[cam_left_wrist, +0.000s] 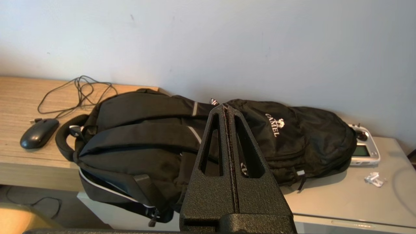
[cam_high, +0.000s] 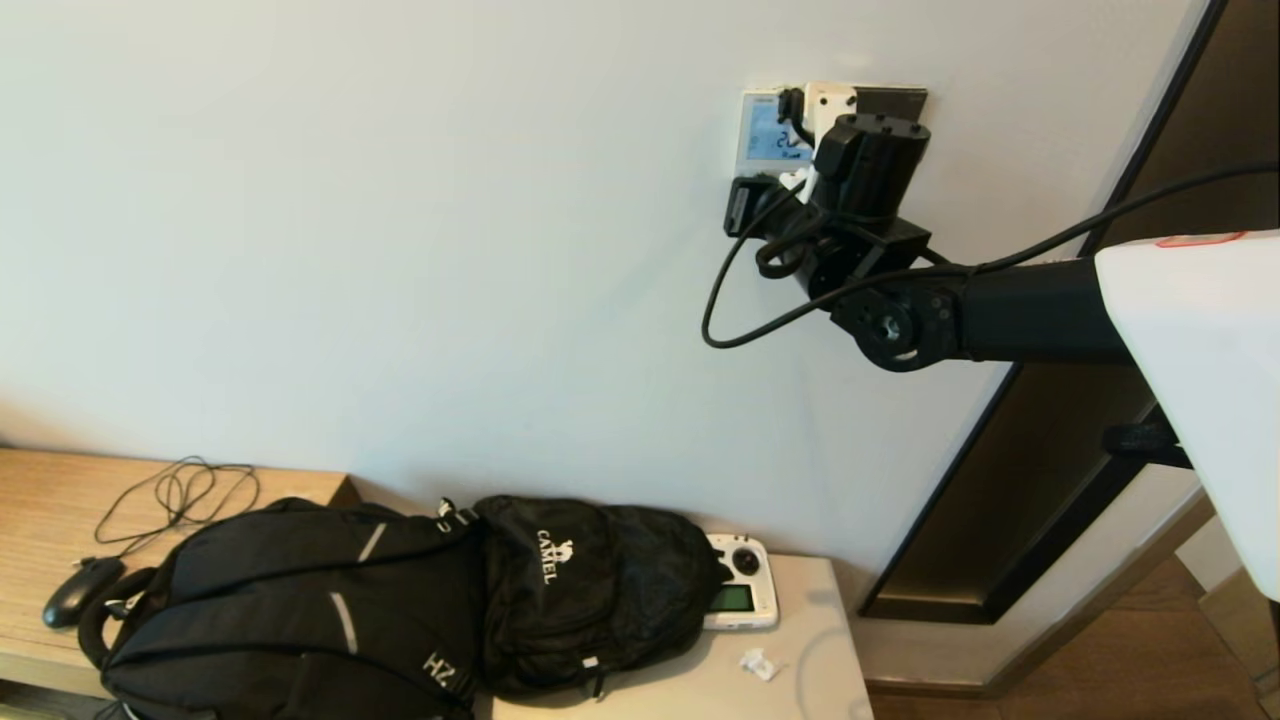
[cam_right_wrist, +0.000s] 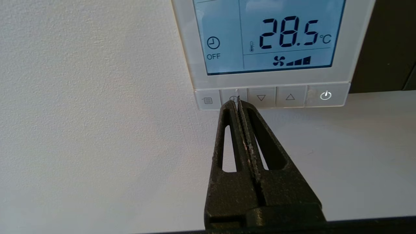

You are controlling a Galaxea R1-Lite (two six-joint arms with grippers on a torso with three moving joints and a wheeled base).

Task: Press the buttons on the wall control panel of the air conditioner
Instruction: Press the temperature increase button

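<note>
The white wall control panel [cam_right_wrist: 188, 48] has a pale blue screen [cam_right_wrist: 227, 19] reading 28.5 °C and OFF. The buttons [cam_right_wrist: 289, 97] run in a row along its lower edge. My right gripper [cam_right_wrist: 236, 101] is shut and empty. Its closed tip rests on the clock button [cam_right_wrist: 232, 96], second from the left end of the row. In the head view the panel [cam_high: 762, 130] is high on the wall, partly hidden by my right arm [cam_high: 1000, 300]. My left gripper [cam_left_wrist: 226, 107] is shut and empty, held back from the backpacks, pointing toward them.
A black glossy panel [cam_high: 890, 102] sits beside the white one. Below, black backpacks [cam_high: 350, 600], a white handheld controller [cam_high: 742, 595], a mouse [cam_high: 80, 590] and a cable lie on low tables. A dark door frame [cam_high: 1050, 480] stands to the right.
</note>
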